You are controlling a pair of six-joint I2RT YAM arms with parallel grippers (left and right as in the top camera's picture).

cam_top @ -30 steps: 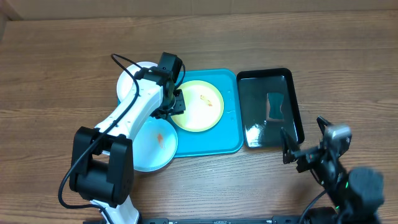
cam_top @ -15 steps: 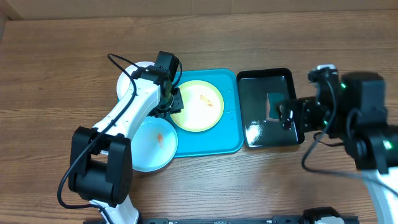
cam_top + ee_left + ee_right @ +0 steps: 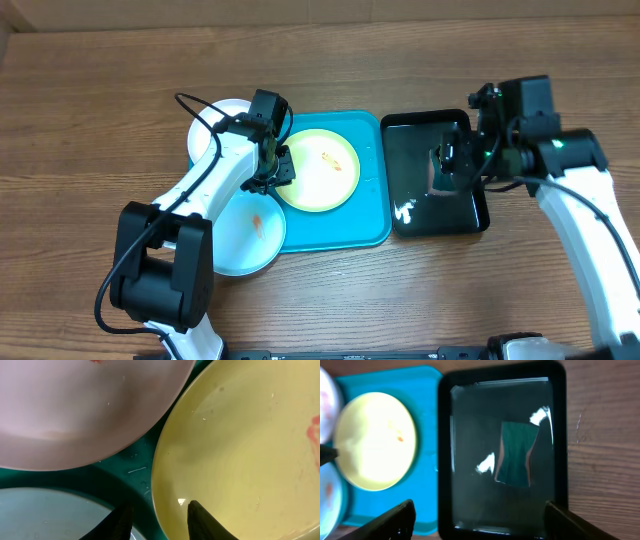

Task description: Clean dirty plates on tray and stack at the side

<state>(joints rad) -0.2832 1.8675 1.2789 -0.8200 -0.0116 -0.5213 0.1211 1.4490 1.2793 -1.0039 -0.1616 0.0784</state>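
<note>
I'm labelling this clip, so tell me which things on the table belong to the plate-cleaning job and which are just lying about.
Job: yellow-green plate, white plate, light blue plate, turquoise tray; probably the green pad, for wiping.
Lying about: black tray, which holds that pad.

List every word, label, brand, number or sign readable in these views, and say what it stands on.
None: no view shows readable text.
The yellow-green plate, white plate, light blue plate, turquoise tray and black tray carry no print. The orange marks on the plates are smears, not writing.
</note>
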